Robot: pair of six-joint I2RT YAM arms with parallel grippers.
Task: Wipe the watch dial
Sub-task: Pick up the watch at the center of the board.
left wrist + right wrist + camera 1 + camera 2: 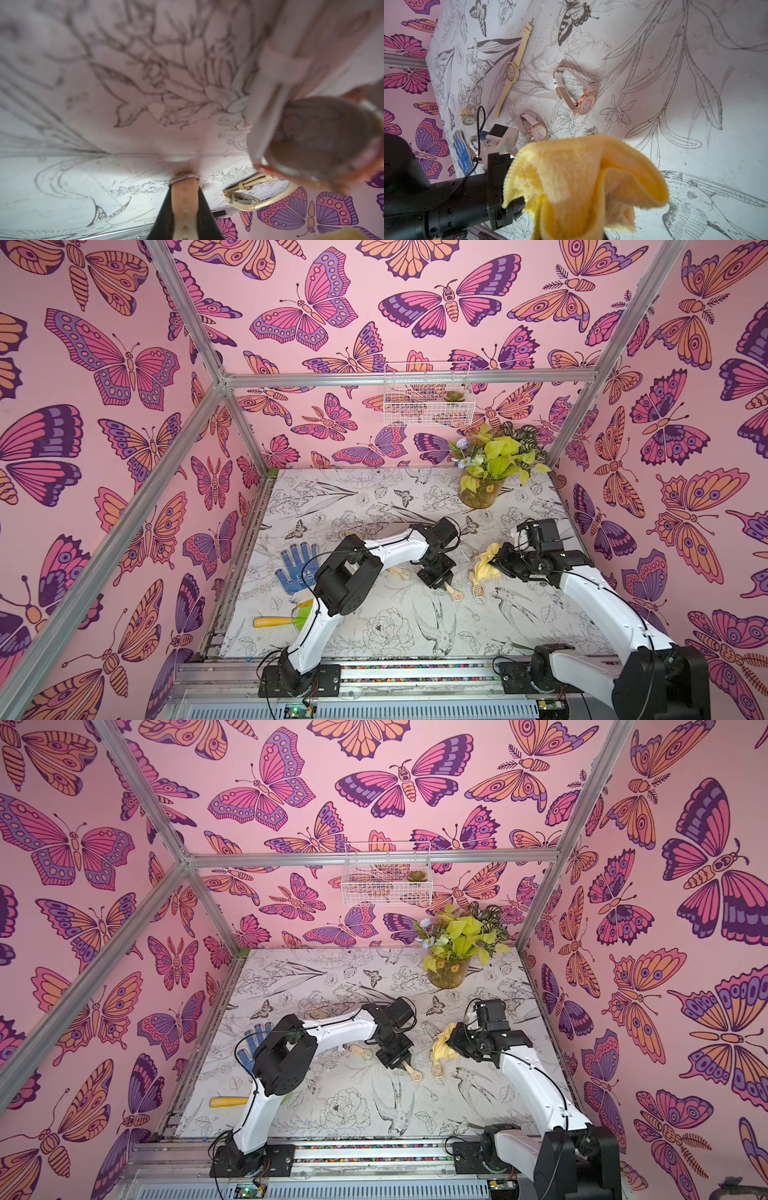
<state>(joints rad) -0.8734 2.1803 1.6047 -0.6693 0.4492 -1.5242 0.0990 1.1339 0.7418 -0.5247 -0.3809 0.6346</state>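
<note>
A beige-strapped watch point(453, 592) lies on the printed tabletop, its small round dial point(417, 1075) sticking out from under my left gripper point(441, 584). In the left wrist view the black fingers point(164, 216) sit on both sides of its holed strap point(185, 207), and that gripper is closing on the watch. My right gripper point(498, 562) hovers just to the right, shut on a crumpled yellow cloth point(581, 178). The cloth point(486, 568) hangs a short way from that watch and hides the right jaws.
Other watches lie close by: one point(401, 572) left of the left gripper, one point(478, 587) under the cloth, and a pink-strapped one point(584, 102). A blue dotted glove point(297, 568) and a yellow-handled tool point(272, 621) lie at left. A plant vase point(482, 493) stands at the back.
</note>
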